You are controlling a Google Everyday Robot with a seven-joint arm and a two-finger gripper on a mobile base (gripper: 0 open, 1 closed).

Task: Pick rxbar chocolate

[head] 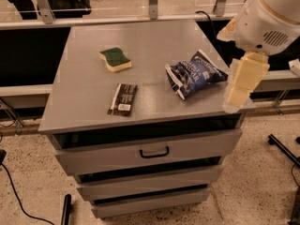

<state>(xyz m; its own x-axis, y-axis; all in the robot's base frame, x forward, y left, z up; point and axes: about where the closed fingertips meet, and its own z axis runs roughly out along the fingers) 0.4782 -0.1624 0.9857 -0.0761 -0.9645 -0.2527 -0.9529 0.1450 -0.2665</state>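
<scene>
The rxbar chocolate (123, 99) is a thin flat black wrapper with a small white label patch. It lies flat near the front left of the grey cabinet top (154, 41). My gripper (240, 86) hangs from the white arm at the right, over the cabinet's front right corner. It is beside the blue snack bag (194, 73) and well to the right of the bar. It holds nothing that I can see.
A green-and-yellow sponge (116, 60) lies behind the bar, towards the back left. The cabinet has several drawers, and the top one has a dark handle (154, 152). A low ledge with metal posts runs behind the cabinet. A cable lies on the floor at the left.
</scene>
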